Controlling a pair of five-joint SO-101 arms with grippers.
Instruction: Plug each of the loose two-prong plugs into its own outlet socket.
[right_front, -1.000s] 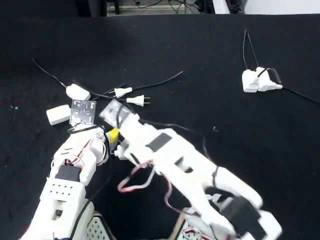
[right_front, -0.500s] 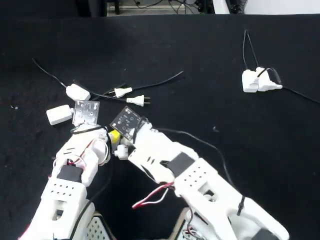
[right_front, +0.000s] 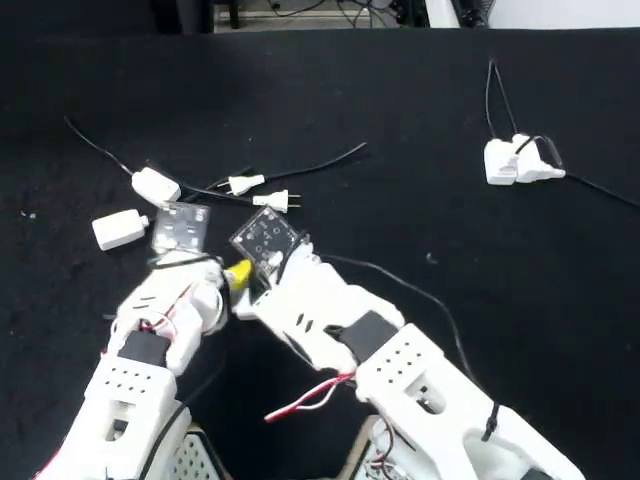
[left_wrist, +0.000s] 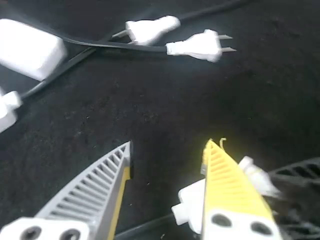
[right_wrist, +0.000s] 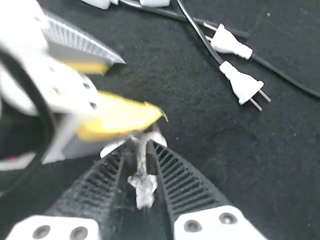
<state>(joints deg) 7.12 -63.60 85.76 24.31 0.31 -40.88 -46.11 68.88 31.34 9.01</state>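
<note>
On the table (right_front: 520, 300), at 1 o'clock from our open left gripper (left_wrist: 168, 144), we see two loose plugs (right_front: 275, 201), one with prongs toward 3 o'clock, the other toward 9 o'clock, while our right gripper (right_wrist: 141, 144) is closed.

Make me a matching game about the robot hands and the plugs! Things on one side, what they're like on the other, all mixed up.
Things:
1. left gripper
2. right gripper
3. two loose plugs
4. far plug

States:
A. joined to a white socket, away from both arms
B. open, over the black cloth
C. lying side by side, prongs bare
D. shut

Pairs: 1-B, 2-D, 3-C, 4-A.
</note>
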